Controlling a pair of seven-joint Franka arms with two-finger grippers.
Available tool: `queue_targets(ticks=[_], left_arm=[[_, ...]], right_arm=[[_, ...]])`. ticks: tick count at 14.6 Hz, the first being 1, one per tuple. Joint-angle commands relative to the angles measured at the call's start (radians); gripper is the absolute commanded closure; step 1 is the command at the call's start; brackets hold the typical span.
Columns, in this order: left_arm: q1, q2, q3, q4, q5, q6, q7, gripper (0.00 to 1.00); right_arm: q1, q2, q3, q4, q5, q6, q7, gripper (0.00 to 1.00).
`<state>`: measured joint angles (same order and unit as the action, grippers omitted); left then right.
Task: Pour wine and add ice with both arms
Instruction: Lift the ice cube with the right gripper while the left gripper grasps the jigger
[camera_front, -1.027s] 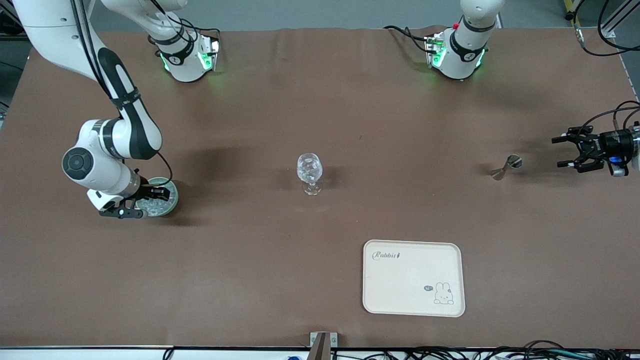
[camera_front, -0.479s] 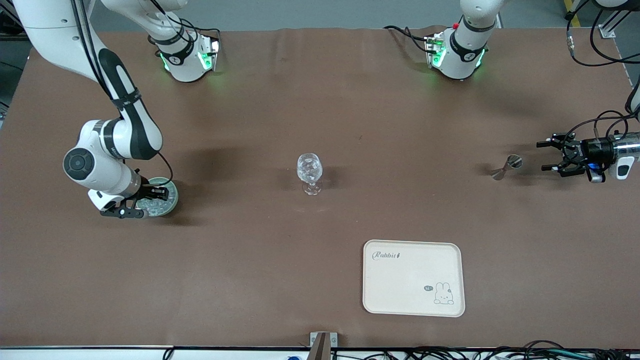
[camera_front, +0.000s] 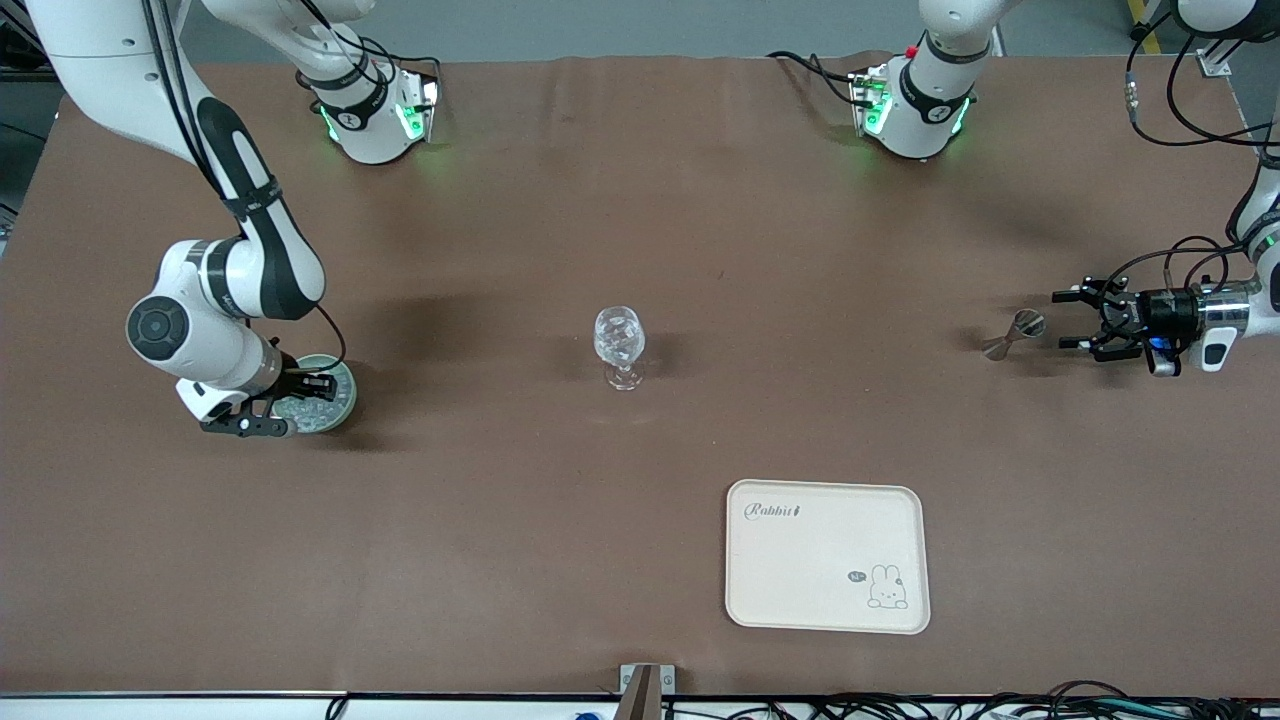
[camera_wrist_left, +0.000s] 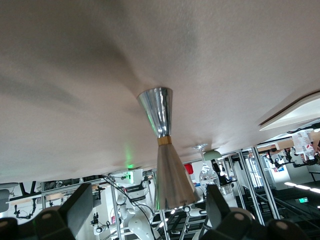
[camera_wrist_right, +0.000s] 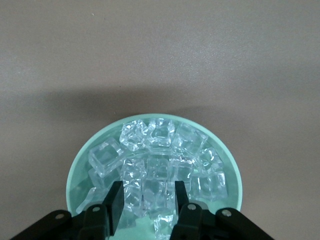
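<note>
Even overhead light, soft shadows under my arms. Glare on measure (camera_wrist_left: 162, 150); my left fingers (camera_wrist_left: 75, 212) blurred. Ice (camera_wrist_right: 157, 165) sharp.

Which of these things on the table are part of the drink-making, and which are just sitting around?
In use:
- silver measure, standing in for the wine, with the left claw open beside it
- ice cubes in the green dish, right claw closing among them
- stemmed glass, mid-table

Lying about:
- cream rabbit tray, nearer the front camera
</note>
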<state>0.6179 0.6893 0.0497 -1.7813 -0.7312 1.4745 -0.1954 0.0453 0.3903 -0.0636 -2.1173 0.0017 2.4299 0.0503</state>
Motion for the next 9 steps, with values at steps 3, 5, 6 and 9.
queue_targets(ticks=[3, 5, 6, 9], left_arm=[[0.003, 0.012, -0.002, 0.0, -0.023, 0.03, 0.011, 0.0], [0.003, 0.013, -0.002, -0.012, -0.028, 0.035, 0.011, 0.0], [0.003, 0.013, -0.002, -0.03, -0.034, 0.038, 0.011, 0.0], [0.006, 0.006, -0.002, -0.082, -0.056, 0.041, 0.049, 0.0]], right_arm=[[-0.001, -0.004, -0.001, -0.02, 0.001, 0.014, -0.004, 0.61], [-0.004, -0.004, -0.001, -0.018, 0.001, 0.014, -0.004, 0.65], [-0.004, -0.004, -0.001, -0.018, 0.001, 0.015, -0.003, 0.72], [-0.005, -0.004, -0.001, -0.01, 0.001, 0.005, 0.009, 0.96]])
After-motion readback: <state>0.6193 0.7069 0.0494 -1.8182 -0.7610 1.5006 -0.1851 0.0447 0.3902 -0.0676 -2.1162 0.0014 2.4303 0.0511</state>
